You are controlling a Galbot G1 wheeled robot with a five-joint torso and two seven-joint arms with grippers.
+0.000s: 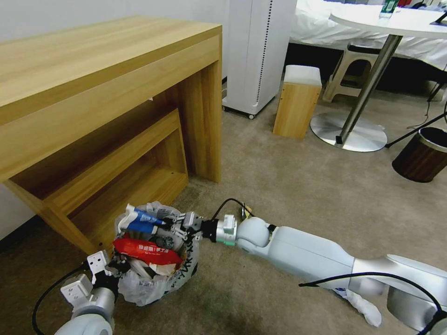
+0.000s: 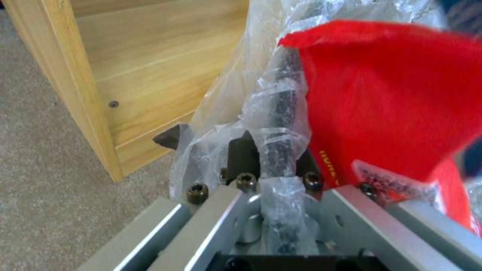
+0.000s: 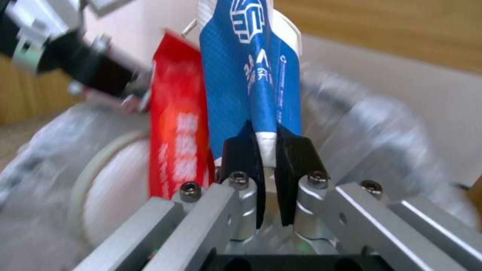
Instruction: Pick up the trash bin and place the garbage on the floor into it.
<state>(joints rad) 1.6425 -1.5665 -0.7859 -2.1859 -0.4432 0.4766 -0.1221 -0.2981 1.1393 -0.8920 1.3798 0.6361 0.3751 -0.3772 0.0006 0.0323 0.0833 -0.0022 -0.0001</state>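
The trash bin [image 1: 156,274], black with a crinkled white bag liner, is beside the desk leg on the beige floor [image 1: 288,195]. My left gripper [image 1: 116,266] is shut on its near rim [image 2: 278,109] through the plastic. Garbage fills the bin, with a red wrapper [image 1: 146,251] [image 2: 391,94] on top. My right gripper [image 1: 173,226] [image 3: 266,150] is over the bin's mouth, shut on a flattened blue-white paper cup [image 1: 139,221] [image 3: 251,75]. The red wrapper [image 3: 180,139] lies just beside the cup. A white piece of litter [image 1: 365,307] lies on the carpet under my right arm.
A wooden desk [image 1: 107,93] with a low shelf stands close behind the bin. Farther off are a wooden block stool [image 1: 298,100], a white appliance [image 1: 258,51], a round table's metal base [image 1: 349,132] and a brown wood-grain bin [image 1: 423,156]. Open carpet lies to the right.
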